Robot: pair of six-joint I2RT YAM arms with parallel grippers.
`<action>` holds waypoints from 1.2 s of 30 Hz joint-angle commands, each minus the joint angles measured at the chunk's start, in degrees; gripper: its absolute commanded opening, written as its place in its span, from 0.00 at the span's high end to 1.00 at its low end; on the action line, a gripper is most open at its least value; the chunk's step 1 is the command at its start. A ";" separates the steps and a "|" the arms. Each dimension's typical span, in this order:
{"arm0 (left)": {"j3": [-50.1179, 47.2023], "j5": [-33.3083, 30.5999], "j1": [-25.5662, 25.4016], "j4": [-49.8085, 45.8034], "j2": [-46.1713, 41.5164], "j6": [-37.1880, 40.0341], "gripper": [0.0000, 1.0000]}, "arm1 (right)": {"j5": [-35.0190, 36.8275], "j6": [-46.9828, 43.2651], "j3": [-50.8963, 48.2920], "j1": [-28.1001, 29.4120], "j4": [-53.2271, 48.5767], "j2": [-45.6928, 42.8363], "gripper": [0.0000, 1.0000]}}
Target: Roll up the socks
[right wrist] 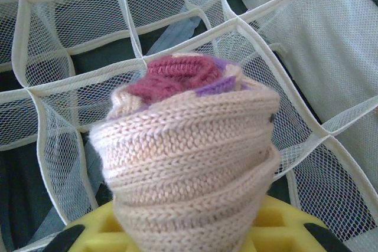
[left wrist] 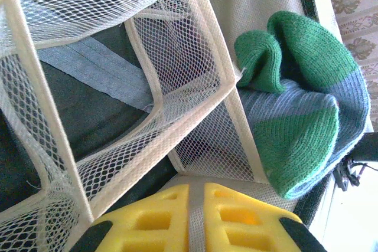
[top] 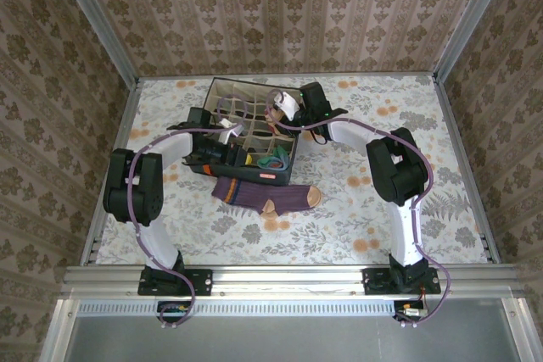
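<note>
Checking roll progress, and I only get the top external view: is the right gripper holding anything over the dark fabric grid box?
Observer: Yes, the right gripper is shut on a rolled peach knit sock with a maroon centre.
Operator: And the other arm?
Observer: The left gripper is shut, beside a bunched blue-grey knit sock with a green toe lying in an edge compartment of the box.

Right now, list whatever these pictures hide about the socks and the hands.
- Right wrist view: the rolled peach sock hides the right hand's fingertips and whatever lies beneath it.
- Left wrist view: the bottom edge cuts off the left hand, and the blue-grey sock's own folds hide its cuff.
- Top view: the box's contents are too small to tell apart.
</note>
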 commanded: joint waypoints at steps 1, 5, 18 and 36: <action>-2.23 0.38 0.77 -1.87 -1.24 1.30 0.79 | -3.05 -1.41 -0.50 -1.37 -0.97 -0.87 0.99; -3.90 3.15 0.78 6.00 -4.90 -0.16 0.63 | -8.26 -1.16 -0.17 -1.31 -2.73 -0.46 0.99; 0.63 9.69 1.09 17.20 -9.42 7.56 0.50 | -20.54 0.91 1.67 -2.03 -4.17 -3.43 1.00; 13.70 11.37 0.06 -7.86 -13.23 51.90 0.28 | -40.72 -2.48 11.46 -3.11 -21.78 -8.06 1.00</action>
